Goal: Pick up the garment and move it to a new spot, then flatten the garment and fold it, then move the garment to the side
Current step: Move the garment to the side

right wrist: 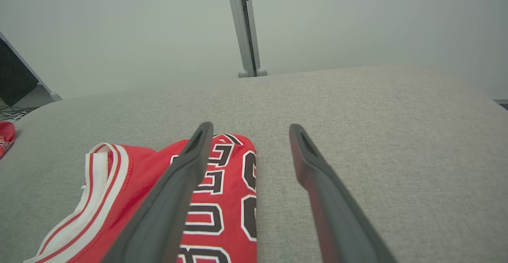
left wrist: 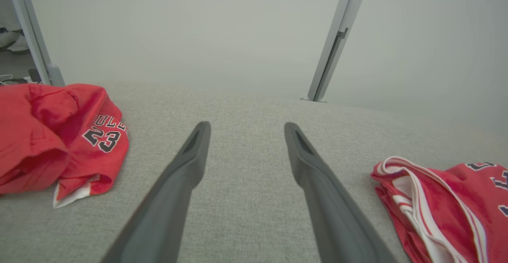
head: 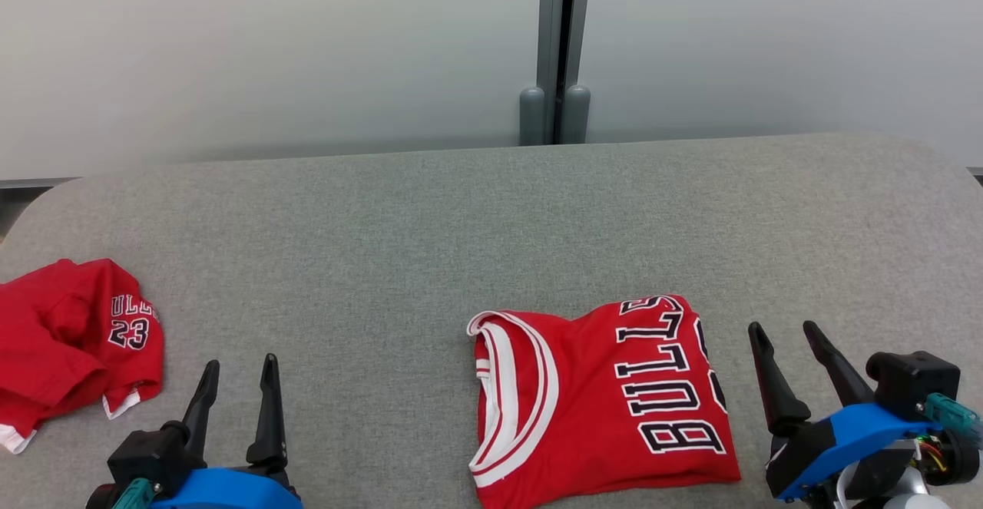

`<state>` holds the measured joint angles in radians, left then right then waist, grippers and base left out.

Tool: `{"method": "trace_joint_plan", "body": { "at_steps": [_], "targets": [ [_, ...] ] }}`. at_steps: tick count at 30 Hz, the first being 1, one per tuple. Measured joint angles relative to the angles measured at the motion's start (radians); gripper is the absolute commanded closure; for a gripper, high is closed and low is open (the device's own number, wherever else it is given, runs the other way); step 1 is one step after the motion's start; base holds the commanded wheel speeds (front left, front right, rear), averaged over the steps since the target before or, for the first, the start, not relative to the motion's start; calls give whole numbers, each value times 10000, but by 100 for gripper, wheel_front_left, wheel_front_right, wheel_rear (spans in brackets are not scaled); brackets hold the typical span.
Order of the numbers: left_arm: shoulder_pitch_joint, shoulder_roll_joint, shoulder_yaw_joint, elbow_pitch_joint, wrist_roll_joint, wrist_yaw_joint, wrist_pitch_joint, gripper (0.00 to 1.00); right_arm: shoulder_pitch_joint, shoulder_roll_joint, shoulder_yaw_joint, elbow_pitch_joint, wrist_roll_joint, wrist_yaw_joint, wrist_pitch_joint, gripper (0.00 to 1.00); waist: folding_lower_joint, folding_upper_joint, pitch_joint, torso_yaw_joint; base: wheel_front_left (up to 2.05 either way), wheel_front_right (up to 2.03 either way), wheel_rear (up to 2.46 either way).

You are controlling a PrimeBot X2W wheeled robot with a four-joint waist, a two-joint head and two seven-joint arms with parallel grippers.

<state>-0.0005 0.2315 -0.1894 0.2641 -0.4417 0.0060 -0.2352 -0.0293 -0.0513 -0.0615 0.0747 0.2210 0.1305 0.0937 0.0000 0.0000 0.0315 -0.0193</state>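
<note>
On the grey woven counter's [head: 384, 225] near right, the folded red jersey [head: 599, 401] is lying left-right, striped collar pointing left; left tool [head: 239, 363] and right tool [head: 783, 328] are gaping open, empty.

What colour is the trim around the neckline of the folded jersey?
White bands with a red stripe between them; the trim shows best in the head view.

Soft, even, fairly bright light fills all three views; shadows are faint and soft-edged. In the head view a dim band crosses the pale wall [head: 230, 48] just above the top edge of the grey surface [head: 345, 248]. Lettering on the folded jersey [head: 599, 401] reads sharp. Both wrist views bow toward their edges: the post [left wrist: 335, 45] leans, the wall looks hazy.
</note>
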Motion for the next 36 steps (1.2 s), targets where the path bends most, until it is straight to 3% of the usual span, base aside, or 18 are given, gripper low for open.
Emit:
{"method": "trace_joint_plan", "body": {
  "at_steps": [4,11,19,29,35,36],
  "targets": [
    [-35,-12,-50,-13,-4,31,0,0,-95,0,42,90,201,0,230,0,0,0,-36,53,0,0,0],
    [-56,-50,-180,-38,-40,35,2,0,-589,21,82,773,77,0,1820,0,0,0,-66,232,0,0,0],
    [-231,98,-274,-134,-54,17,102,0,-1832,13,-301,3010,94,0,3824,0,0,0,147,489,0,0,0],
    [-547,174,-362,-186,0,8,134,0,-2830,-6,-209,5097,192,0,4219,0,0,-1,488,741,0,0,0],
    [-583,171,-391,-73,-65,-27,92,0,-3142,-190,589,5632,456,-33,4470,0,0,0,511,732,0,0,0],
    [-584,167,-382,-58,-73,-27,71,0,-3173,-211,759,5649,454,-35,4581,53,0,0,509,717,0,0,0]
  ]
}}
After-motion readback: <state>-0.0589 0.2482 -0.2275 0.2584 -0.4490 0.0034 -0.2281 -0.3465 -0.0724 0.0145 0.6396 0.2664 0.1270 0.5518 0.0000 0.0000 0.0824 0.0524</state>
